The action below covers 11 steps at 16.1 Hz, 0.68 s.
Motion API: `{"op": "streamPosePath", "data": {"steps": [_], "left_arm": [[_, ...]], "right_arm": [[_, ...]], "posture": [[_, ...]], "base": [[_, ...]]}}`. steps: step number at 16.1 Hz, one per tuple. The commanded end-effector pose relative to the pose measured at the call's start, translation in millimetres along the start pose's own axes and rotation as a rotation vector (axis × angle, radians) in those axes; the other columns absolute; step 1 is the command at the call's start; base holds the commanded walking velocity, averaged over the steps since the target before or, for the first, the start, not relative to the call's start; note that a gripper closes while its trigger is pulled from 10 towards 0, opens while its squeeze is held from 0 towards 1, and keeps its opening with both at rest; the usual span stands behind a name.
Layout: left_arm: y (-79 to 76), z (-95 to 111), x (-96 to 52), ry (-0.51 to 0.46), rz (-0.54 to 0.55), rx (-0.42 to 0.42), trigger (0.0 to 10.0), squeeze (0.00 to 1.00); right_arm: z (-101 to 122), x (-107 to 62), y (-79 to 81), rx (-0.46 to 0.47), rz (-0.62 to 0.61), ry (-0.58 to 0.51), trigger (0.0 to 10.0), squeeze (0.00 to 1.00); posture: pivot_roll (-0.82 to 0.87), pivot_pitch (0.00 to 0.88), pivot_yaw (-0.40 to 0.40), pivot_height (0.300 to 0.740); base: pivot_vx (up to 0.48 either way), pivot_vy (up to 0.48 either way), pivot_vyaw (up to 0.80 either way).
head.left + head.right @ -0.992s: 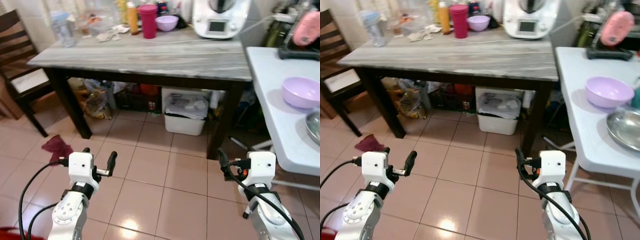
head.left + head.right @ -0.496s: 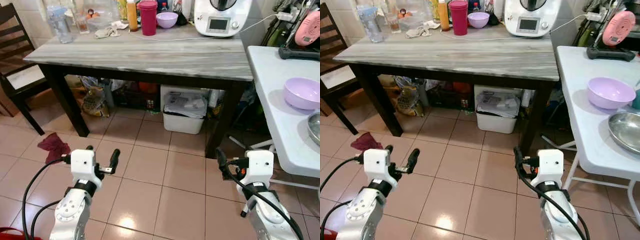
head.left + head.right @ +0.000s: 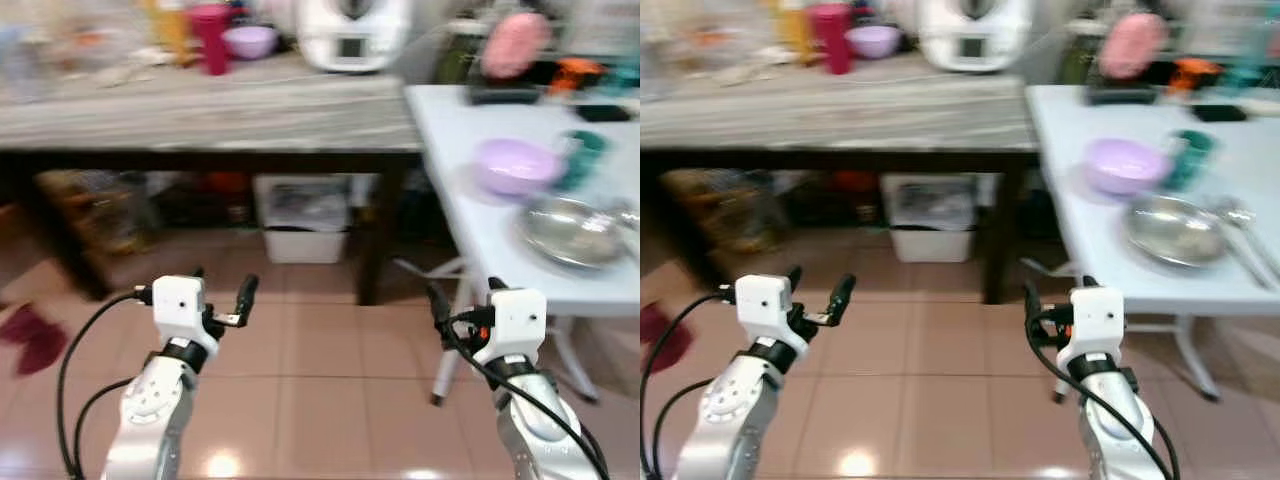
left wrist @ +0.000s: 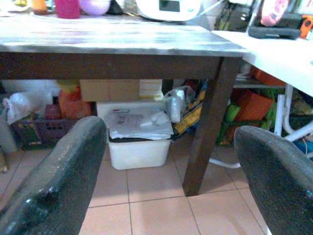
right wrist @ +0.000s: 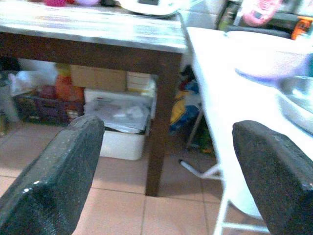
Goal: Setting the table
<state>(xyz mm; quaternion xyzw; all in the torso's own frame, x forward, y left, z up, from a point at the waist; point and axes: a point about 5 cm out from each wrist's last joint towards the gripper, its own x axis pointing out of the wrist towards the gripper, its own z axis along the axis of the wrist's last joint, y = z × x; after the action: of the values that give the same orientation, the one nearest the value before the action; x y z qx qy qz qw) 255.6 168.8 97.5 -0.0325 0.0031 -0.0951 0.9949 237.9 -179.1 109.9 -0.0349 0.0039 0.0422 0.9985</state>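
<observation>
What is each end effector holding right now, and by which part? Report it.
Nothing is held. The left end effector and the right end effector are both open and empty, raised above the tiled floor.

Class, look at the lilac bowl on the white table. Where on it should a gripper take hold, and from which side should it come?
Probably the rim of the lilac bowl, one finger inside and one outside. It sits upright and open, so coming from above suits it, at the side towards the table edge nearest the robot, away from the green cup and clear of the metal plate. The right gripper, open, is nearer.
</observation>
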Motion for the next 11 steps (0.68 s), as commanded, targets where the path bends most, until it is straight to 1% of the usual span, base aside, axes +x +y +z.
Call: {"op": "streamPosePath", "data": {"steps": [1, 11], "left_arm": [[0.6, -0.6, -2.2, 0.014, 0.006, -0.010, 10.0, 0.00], [-3.4, 0.9, 0.6, 0.017, -0.003, -0.021, 10.0, 0.00]], "right_arm": [[4.4, -0.2, -2.0, -0.004, -0.009, -0.008, 10.0, 0.00], [8.7, 1.4, 1.0, -0.002, -0.010, -0.019, 10.0, 0.00]], "posture": [[-0.20, 0.041, 0.026, 0.740], [-0.20, 0.043, 0.027, 0.740]], "base": [[0.000, -0.289, 0.00], [0.000, -0.288, 0.00]]}}
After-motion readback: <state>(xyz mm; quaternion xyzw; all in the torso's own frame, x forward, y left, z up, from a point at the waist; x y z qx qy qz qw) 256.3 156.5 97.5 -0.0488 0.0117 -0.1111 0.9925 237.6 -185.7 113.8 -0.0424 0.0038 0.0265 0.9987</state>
